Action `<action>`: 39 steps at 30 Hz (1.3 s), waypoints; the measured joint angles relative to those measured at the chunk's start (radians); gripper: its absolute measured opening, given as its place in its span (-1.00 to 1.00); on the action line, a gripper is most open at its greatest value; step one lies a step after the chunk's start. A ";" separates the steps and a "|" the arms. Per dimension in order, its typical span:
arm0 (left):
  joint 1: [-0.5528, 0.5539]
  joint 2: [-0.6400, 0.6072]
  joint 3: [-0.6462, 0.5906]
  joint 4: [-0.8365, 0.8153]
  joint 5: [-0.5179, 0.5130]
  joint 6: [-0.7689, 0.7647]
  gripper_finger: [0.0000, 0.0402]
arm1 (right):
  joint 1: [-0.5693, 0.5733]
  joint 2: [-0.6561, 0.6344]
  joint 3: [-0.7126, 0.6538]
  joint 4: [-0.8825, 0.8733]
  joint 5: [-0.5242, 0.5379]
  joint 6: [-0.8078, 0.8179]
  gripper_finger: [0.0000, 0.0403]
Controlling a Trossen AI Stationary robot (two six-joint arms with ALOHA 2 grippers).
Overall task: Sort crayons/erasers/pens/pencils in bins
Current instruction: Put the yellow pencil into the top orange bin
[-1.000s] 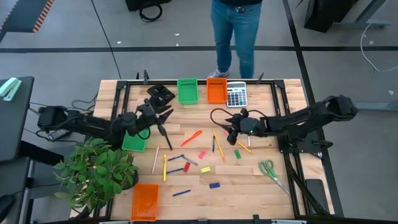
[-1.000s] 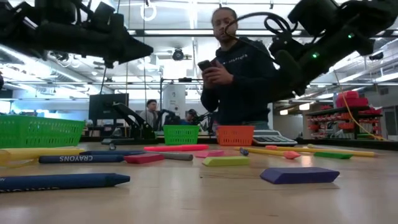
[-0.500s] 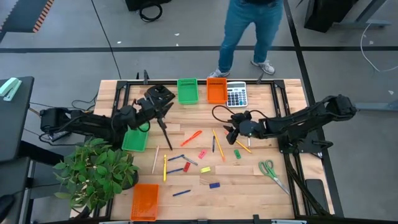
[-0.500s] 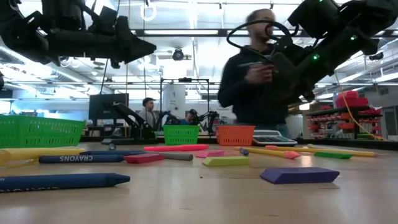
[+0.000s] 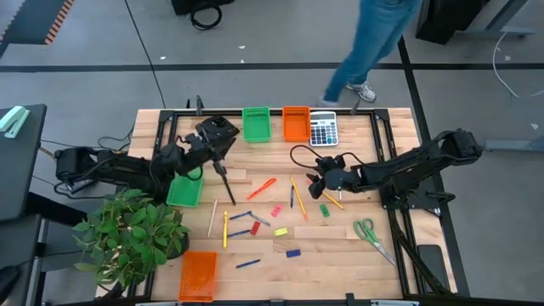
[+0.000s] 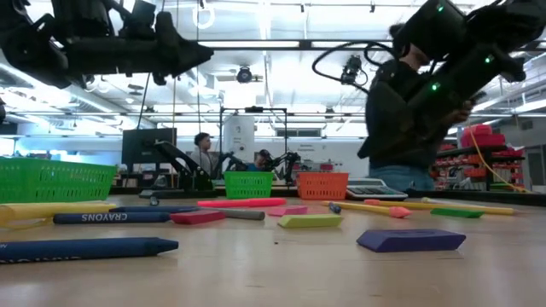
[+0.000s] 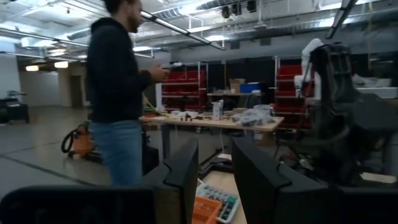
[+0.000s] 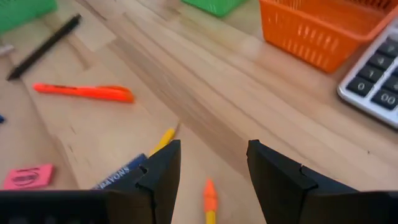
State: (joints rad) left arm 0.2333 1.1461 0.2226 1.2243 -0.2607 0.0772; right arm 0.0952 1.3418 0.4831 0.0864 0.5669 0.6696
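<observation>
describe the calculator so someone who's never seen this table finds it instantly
Start at the far edge of the wooden table, the side nearest the walking person. Two baskets sit side by side there, a green basket and an orange basket. The calculator lies flat just beside the orange one: grey, with rows of keys, the only thing there that isn't a basket.

Between my right claw (image 5: 317,184) and the orange bin (image 5: 296,123) a strip of bare wood is lying open. Below me, pencils (image 5: 297,196), a pink eraser (image 5: 275,211) and a green eraser (image 5: 324,209) are crowding the boards. The calculator (image 5: 323,130) is blocking the far edge just beside that bin.
</observation>
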 joint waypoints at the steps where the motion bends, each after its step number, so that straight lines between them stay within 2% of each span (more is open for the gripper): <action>1: 0.008 0.000 0.000 0.000 0.000 -0.009 -0.47 | 0.000 0.009 0.000 0.000 0.000 0.003 -0.05; 14: 0.018 0.000 0.000 -0.071 0.004 -0.016 -0.46 | 0.009 0.077 0.000 -0.007 0.055 0.015 -0.05; 18: 0.018 0.000 0.000 -0.071 0.004 -0.016 -0.47 | 0.065 0.132 -0.001 0.008 0.166 0.000 -0.05; 23: 0.018 0.000 0.000 -0.072 0.004 -0.014 -0.47 | 0.117 0.131 -0.001 0.018 0.294 0.016 -0.05; 39: -0.004 0.000 0.000 -0.079 0.004 -0.066 -0.47 | 0.146 0.132 -0.001 0.025 0.299 0.067 -0.05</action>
State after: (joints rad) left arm 0.2295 1.1461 0.2226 1.1450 -0.2565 0.0116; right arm 0.2409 1.4734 0.4824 0.1112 0.8661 0.7362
